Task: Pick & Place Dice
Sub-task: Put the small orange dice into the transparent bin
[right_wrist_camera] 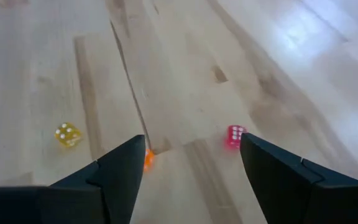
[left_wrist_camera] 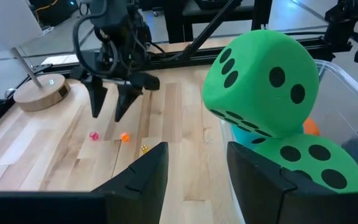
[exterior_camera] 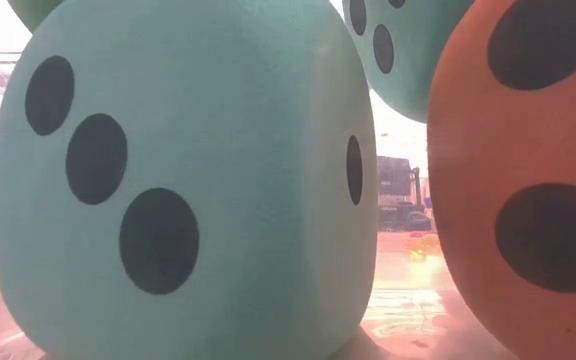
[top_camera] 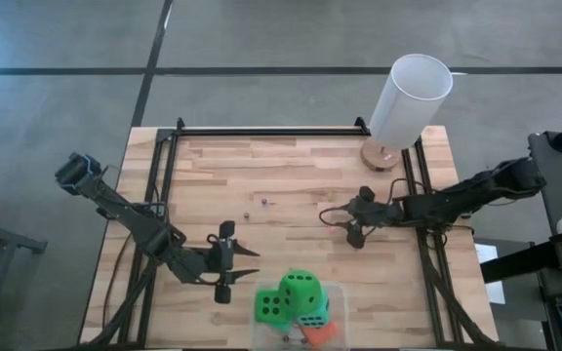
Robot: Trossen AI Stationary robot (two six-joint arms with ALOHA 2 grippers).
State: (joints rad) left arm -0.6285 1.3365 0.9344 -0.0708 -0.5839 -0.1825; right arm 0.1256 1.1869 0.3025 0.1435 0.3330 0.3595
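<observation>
Risk fig.: right end effector [right_wrist_camera: 185,177], fingers spread, hangs low over desk [top_camera: 291,175] w/ tiny pink die [right_wrist_camera: 235,136] and orange die [right_wrist_camera: 148,159] btwn/near tips; closing off-centre could flick either. Left end effector [left_wrist_camera: 194,177] spread, empty, beside bin [top_camera: 335,292] holding big dice [top_camera: 301,290].

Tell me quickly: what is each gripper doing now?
Left gripper: open, empty, beside the bin.
Right gripper: open, holding nothing, over the small dice.

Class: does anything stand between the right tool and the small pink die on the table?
Nothing visible does. The right tool hangs open over the table. The pink die lies near one finger and the orange die near the other.
</observation>
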